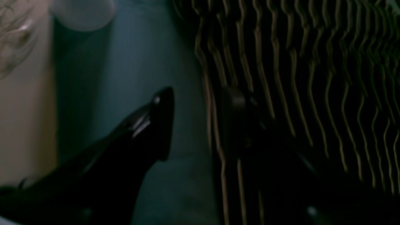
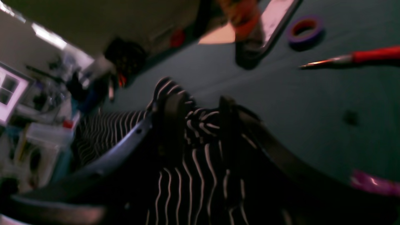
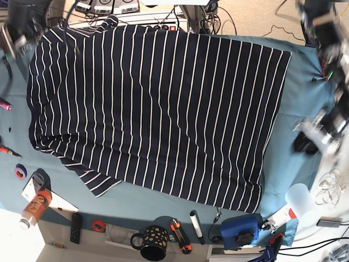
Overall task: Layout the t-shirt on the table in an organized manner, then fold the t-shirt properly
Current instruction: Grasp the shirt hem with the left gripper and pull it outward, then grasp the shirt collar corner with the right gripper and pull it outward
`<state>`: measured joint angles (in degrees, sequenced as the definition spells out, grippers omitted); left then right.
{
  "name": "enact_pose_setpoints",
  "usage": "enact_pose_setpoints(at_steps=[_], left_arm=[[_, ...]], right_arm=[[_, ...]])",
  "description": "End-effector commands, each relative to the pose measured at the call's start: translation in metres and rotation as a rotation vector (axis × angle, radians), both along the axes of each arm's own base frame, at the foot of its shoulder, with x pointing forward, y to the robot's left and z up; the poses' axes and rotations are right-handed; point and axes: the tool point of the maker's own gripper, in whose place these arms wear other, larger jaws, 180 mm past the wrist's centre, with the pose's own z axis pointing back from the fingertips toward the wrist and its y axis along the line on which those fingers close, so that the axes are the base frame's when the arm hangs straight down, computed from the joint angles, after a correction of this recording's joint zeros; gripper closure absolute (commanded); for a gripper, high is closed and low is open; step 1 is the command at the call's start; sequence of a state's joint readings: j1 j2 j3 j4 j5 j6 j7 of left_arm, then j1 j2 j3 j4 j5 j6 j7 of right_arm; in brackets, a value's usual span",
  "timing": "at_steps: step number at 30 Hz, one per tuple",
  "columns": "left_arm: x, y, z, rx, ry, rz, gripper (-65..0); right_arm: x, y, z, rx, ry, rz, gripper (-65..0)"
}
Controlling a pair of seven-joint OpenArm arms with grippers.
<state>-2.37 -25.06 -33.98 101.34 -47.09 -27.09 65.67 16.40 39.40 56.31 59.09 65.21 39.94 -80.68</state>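
Right pincer (image 2: 195, 122) grips bunched t-shirt (image 3: 158, 109); left pincer (image 1: 200, 125) hovers well above the hem, jaws apart: risk is it pinches the table (image 1: 131, 78) cloth beneath too.

No readable text, labels, brands or numbers on anything in view.

Beige floor (image 3: 256, 16) shows past the far edge of the teal-covered desk (image 3: 297, 71), with black cables (image 3: 226, 19) trailing across it. Along the same edge sits a grey power strip (image 3: 163, 24). The right wrist view shows a blurred bright ceiling light (image 2: 47, 36) over cluttered shelving (image 2: 40, 103).
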Motion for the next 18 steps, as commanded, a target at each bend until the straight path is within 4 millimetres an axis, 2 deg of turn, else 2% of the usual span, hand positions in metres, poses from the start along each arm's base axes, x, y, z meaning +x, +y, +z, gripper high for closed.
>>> enact_pose_setpoints(at_steps=[1, 6, 10, 15, 18], left_arm=[[0.000, 0.009, 0.020, 0.010, -0.067, 0.013, -23.8], [-0.042, 0.037, 0.014, 0.032, -0.033, 0.083, -23.8], [-0.068, 0.054, 0.012, 0.025, -0.016, 0.140, -23.8], [-0.093, 0.070, 0.011, 0.033, -0.008, 0.167, -23.8], [-0.102, 0.075, 0.011, 0.033, -0.002, 0.181, -23.8]], right_arm=[[-0.008, -0.011, 0.017, -0.031, -0.035, -0.016, -18.9], [-0.057, -0.016, -0.028, -0.014, 0.114, -0.037, -18.9], [-0.092, -0.012, -0.050, 0.026, 0.178, -0.025, -18.9], [-0.135, 0.004, -0.081, 0.128, 0.225, -0.036, -18.9], [-0.161, 0.021, -0.110, 0.205, 0.267, -0.054, -18.9]])
